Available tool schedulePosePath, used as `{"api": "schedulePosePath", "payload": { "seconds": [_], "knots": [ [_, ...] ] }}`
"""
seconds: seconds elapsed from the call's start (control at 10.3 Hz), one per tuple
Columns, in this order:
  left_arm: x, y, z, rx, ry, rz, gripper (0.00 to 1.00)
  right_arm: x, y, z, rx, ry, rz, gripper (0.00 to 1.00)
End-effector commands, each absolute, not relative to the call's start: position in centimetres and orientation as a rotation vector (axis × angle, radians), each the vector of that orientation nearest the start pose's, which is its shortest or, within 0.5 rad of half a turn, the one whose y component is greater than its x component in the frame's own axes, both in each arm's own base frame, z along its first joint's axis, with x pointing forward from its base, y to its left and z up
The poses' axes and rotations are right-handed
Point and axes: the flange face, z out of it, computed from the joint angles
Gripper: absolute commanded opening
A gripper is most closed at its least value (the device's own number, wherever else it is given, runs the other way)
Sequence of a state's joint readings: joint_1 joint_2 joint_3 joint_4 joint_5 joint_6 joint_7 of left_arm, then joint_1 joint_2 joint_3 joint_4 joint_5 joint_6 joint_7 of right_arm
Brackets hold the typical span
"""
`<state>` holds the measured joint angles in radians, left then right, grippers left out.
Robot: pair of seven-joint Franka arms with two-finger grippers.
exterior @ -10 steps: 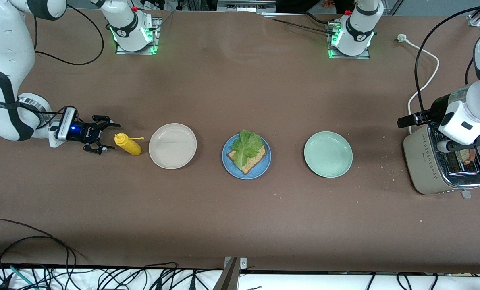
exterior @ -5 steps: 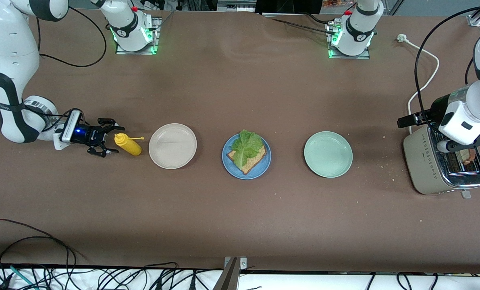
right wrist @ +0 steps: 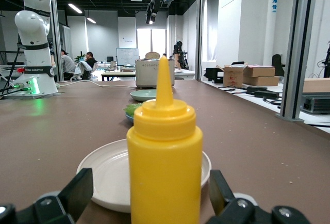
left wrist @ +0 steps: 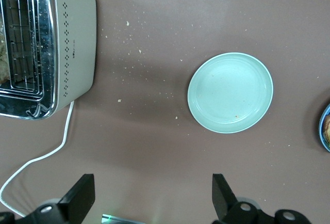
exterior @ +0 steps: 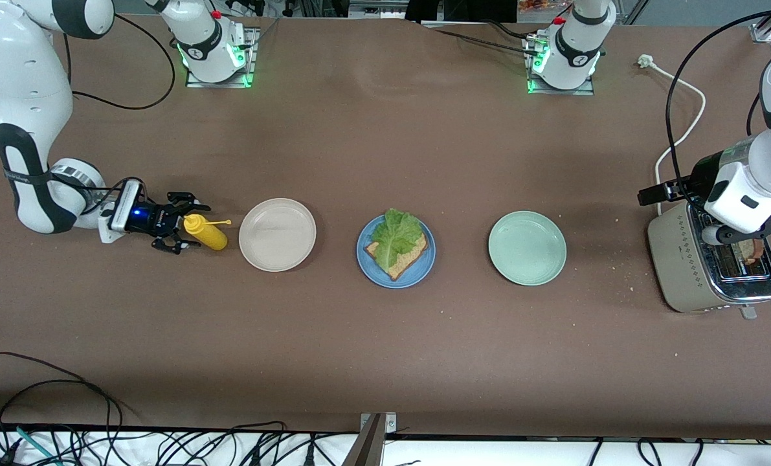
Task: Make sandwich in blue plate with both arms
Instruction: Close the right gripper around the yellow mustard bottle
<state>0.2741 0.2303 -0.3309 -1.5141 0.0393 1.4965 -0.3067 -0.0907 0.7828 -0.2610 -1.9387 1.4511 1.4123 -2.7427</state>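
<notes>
Your right gripper (exterior: 179, 231) stood wide around the bottle (exterior: 206, 233); left gripper (exterior: 744, 239) wide over the toaster (exterior: 689, 272). Squeezable plastic: grip mid-body.

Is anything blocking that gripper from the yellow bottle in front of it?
Nothing visible. The right gripper is open, its fingers either side of the upright yellow squeeze bottle, which stands on the table beside the beige-white plate.

On the desk (exterior: 385, 162) I see a yellow squeeze bottle (exterior: 206, 234) beside a beige plate (exterior: 277, 234), a mint-green plate (exterior: 527, 248), and a toaster (exterior: 689, 265) with its white cord (exterior: 681, 110).
</notes>
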Motion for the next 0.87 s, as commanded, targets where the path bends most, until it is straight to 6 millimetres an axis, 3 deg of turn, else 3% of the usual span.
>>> {"api": "schedulePosePath", "payload": {
  "seconds": [0.0, 0.19, 0.48, 0.77],
  "knots": [
    [59.95, -1.0, 51.99, -3.068, -0.347, 0.37, 1.0, 53.51, -6.44, 9.42, -1.309, -1.284, -1.316, 0.7],
    [59.94, -0.99, 52.15, -3.067, -0.347, 0.365, 1.0, 53.62, -6.44, 9.25, -1.338, -1.299, -1.287, 0.29],
    [60.02, -0.87, 52.49, -3.068, -0.35, 0.353, 1.0, 53.74, -6.32, 9.46, -1.337, -1.305, -1.285, 0.19],
    [60.03, -0.86, 52.34, -3.068, -0.347, 0.357, 1.0, 53.81, -6.32, 9.63, -1.337, -1.306, -1.286, 0.15]
  ]
}}
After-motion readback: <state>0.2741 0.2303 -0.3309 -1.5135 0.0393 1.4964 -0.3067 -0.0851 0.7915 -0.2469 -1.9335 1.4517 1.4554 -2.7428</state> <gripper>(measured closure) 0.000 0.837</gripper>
